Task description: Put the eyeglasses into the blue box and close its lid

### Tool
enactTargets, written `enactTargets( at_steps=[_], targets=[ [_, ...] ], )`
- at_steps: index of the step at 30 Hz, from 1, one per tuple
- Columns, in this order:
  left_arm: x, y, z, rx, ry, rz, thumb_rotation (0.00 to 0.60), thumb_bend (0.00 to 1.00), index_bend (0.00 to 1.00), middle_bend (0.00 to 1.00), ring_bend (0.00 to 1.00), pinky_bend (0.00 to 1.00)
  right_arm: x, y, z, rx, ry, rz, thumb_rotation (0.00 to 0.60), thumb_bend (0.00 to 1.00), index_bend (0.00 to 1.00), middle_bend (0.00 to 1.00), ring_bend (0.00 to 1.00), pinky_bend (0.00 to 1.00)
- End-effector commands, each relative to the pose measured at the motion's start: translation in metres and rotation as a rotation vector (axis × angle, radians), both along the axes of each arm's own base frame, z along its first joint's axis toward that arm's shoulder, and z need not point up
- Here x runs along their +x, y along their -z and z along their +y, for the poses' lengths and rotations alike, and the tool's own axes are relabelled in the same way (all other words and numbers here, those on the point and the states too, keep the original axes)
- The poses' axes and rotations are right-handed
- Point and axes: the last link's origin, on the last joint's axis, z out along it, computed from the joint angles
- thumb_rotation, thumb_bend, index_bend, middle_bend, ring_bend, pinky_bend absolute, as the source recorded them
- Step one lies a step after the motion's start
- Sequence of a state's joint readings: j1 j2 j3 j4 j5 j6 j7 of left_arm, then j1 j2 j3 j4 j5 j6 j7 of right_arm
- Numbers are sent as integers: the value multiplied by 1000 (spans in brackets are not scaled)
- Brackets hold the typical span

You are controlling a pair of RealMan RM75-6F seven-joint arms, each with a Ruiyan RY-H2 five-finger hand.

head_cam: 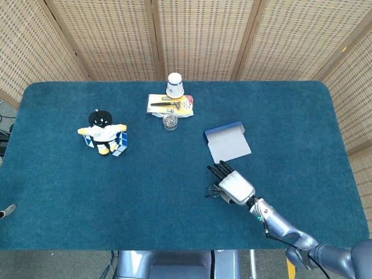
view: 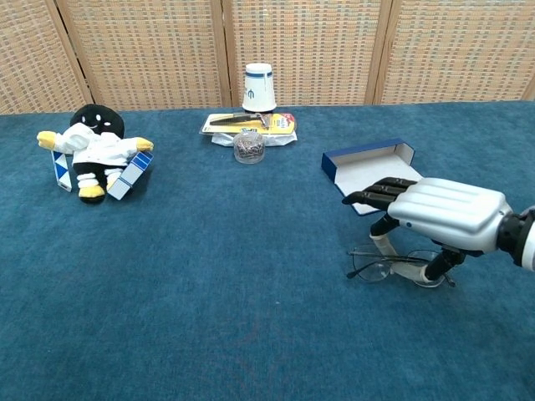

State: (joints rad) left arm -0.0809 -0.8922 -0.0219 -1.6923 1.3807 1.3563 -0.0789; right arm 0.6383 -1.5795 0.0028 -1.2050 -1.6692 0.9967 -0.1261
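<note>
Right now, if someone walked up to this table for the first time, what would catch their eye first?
Most likely the silver right hand at the near right, arched over the eyeglasses with its thumb and fingers around the frame. Just behind it lies the blue box, open and white inside. At the far left, a black plush doll in white clothes sits beside blue-and-white blocks.
</note>
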Motion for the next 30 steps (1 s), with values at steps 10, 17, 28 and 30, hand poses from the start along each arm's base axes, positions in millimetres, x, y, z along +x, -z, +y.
enactTargets(
  at_steps=[10,17,28,30],
  targets=[
    [-3,-2,4,1,-18,-10,600,0,0,0,0,0,6,-33,-39,-121,-70,91,600,536,609,59,0,14],
    [-7,-3,9,-1,-40,-16,600,0,0,0,0,0,19,-55,-76,-226,-154,191,600,540,612,81,0,25],
    [-13,-4,17,2,-79,-22,600,0,0,0,0,0,36,-70,-133,-399,-357,454,600,543,615,106,0,43],
    [-13,-3,18,-2,-82,-19,600,0,0,0,0,0,36,-67,-138,-405,-373,491,600,543,615,108,0,43]
  ],
)
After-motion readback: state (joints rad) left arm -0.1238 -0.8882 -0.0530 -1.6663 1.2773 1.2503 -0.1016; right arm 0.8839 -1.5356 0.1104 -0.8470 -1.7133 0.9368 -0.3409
